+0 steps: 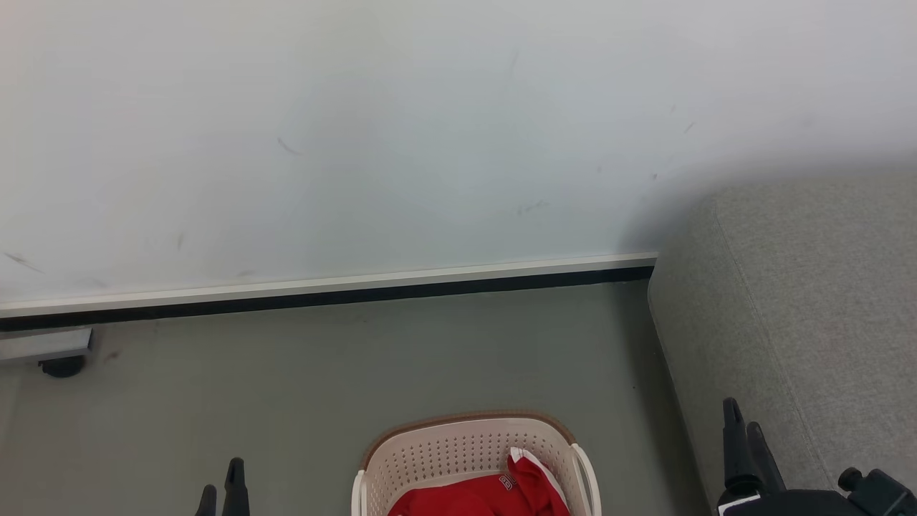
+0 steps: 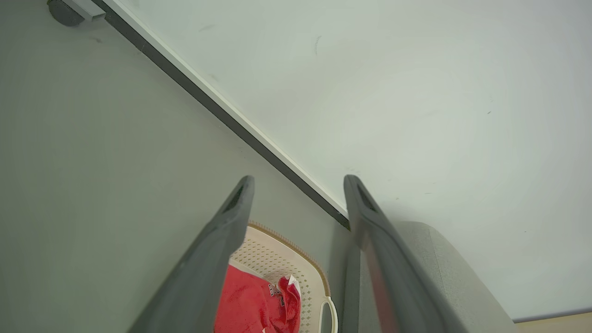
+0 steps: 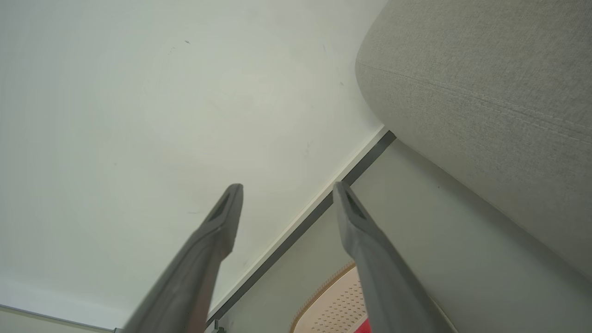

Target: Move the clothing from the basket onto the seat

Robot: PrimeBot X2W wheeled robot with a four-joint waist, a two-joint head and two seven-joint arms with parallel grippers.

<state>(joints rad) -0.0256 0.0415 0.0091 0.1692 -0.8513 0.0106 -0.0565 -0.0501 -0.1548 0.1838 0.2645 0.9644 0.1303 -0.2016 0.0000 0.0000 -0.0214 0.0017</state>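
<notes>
— Grippers' state?
— Left gripper (image 2: 298, 182) and right gripper (image 3: 286, 189): fingers spread, nothing held, either side of basket (image 1: 466, 448).
— Clothing (image 1: 473, 498)?
— In basket; seat (image 1: 809, 301) edge just right; floor (image 1: 322, 387) beyond its rim.

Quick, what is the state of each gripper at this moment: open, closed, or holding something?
Left gripper: open, holding nothing.
Right gripper: open, holding nothing.
</notes>
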